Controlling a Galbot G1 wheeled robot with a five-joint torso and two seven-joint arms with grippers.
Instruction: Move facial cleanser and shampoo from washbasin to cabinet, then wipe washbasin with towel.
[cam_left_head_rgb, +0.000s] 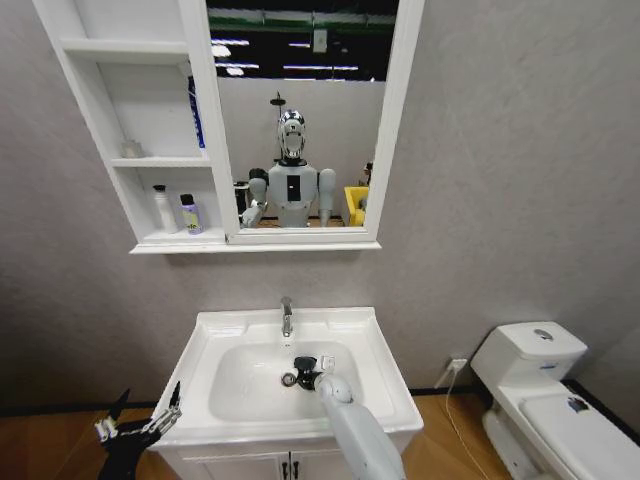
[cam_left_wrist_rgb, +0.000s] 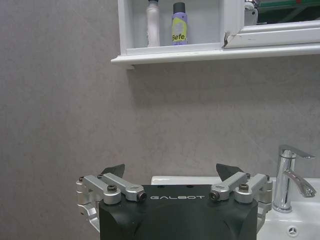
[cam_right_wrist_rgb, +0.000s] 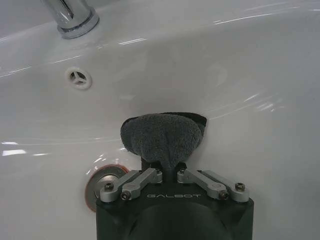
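Down inside the washbasin (cam_left_head_rgb: 372, 352) bowl: right gripper (cam_right_wrist_rgb: 169, 161), pressed together on the towel (cam_right_wrist_rgb: 164, 137). Dark grey cloth bunched into a rounded wad, sticking out past the fingertips and resting against the white inner wall of the bowl. Round drain (cam_right_wrist_rgb: 104, 183) just beside that gripper; small overflow hole (cam_right_wrist_rgb: 78, 78) farther up the wall, below the base of the chrome tap (cam_right_wrist_rgb: 71, 17). From the head view, right arm reaching in from the front edge, with the dark gripper (cam_left_head_rgb: 306, 371) close to the drain (cam_left_head_rgb: 289, 380).

Off the front left corner of the washbasin: left gripper (cam_left_head_rgb: 140, 418), spread wide and holding nothing. Same gripper (cam_left_wrist_rgb: 172, 174) from its own wrist camera: black fingertips (cam_left_wrist_rgb: 114, 170) well apart, pointing toward the grey wall, tap (cam_left_wrist_rgb: 290, 177) off to one side.

Up on the wall: cabinet (cam_left_head_rgb: 142, 160) joined to the mirror (cam_left_head_rgb: 300, 120). Lowest compartment: white bottle (cam_left_head_rgb: 162, 209) and purple bottle (cam_left_head_rgb: 190, 214), both upright, side by side and just apart. White toilet (cam_left_head_rgb: 545, 400) on the floor, well apart from the washbasin on the robot's right.
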